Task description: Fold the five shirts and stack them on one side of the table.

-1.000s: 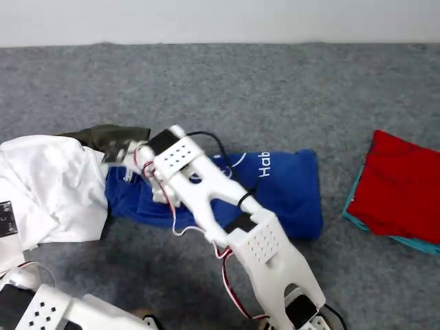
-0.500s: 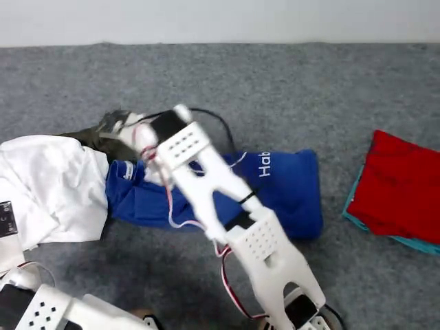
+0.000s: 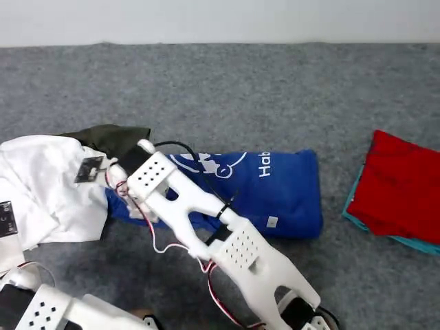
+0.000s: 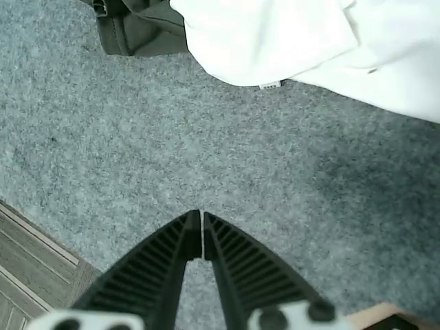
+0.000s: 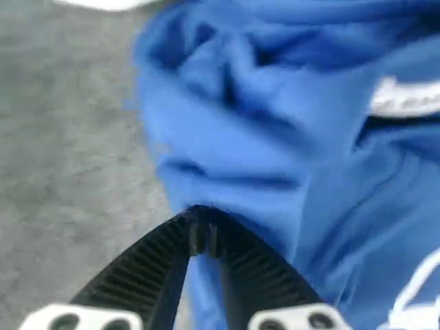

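Right wrist view: hand (image 5: 199, 235) closed at blue shirt (image 5: 275, 137) edge.

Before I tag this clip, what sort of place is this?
Probably a robot test bench: a table with a grey carpet-like cover against a plain white wall, a white arm, and a blue shirt, white shirt and red shirt on it.

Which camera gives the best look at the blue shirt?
The high view: the blue shirt lies whole on the table, one end under the right arm. The right wrist view shows wrinkled blue fabric at the right gripper. The left wrist view shows the white shirt and a dark green shirt.
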Robot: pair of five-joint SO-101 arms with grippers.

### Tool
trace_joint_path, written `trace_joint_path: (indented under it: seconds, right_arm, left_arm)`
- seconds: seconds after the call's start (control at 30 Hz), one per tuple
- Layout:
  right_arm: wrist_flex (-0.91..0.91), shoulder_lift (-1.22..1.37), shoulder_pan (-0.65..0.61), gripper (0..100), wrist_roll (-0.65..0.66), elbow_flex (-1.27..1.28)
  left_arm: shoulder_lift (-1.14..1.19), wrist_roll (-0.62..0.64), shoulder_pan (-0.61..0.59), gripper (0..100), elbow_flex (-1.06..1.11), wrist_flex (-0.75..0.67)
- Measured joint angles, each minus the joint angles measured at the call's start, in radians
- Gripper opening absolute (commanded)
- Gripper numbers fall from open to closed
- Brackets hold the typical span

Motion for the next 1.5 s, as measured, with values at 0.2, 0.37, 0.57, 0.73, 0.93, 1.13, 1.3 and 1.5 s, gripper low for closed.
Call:
trace_joint_path:
  seconds: [0.2, 0.37, 0.57, 0.73, 0.93, 1.13, 1.3, 1.5]
  right_arm:
    - [-0.169, 0.029, 0.15, 2.0, 0.074, -0.018]
    - [-0.094, 0.031, 0.186, 2.0, 0.08, -0.198]
    - [0.031, 0.031, 0.18, 2.0, 0.081, -0.318]
    - [0.069, 0.035, 0.153, 2.0, 0.081, -0.316]
    - [-0.037, 0.14, 0.233, 2.0, 0.075, -0.252]
    - [-0.084, 0.169, 0.295, 2.0, 0.072, -0.347]
    - [0.061, 0.167, 0.262, 2.0, 0.074, -0.52]
    - [0.063, 0.201, 0.224, 2.0, 0.069, -0.532]
  left_arm:
    - [0.0, 0.0, 0.0, 1, 0.0, 0.0]
    - [0.0, 0.0, 0.0, 1, 0.0, 0.0]
    - [0.0, 0.0, 0.0, 1, 0.0, 0.0]
    - [0.0, 0.0, 0.0, 1, 0.0, 0.0]
    - [0.0, 0.0, 0.0, 1, 0.0, 0.0]
    - [0.0, 0.0, 0.0, 1, 0.0, 0.0]
    - [0.0, 0.002, 0.014, 2, 0.0, -0.064]
    - [0.0, 0.074, 0.238, 2, 0.0, -0.086]
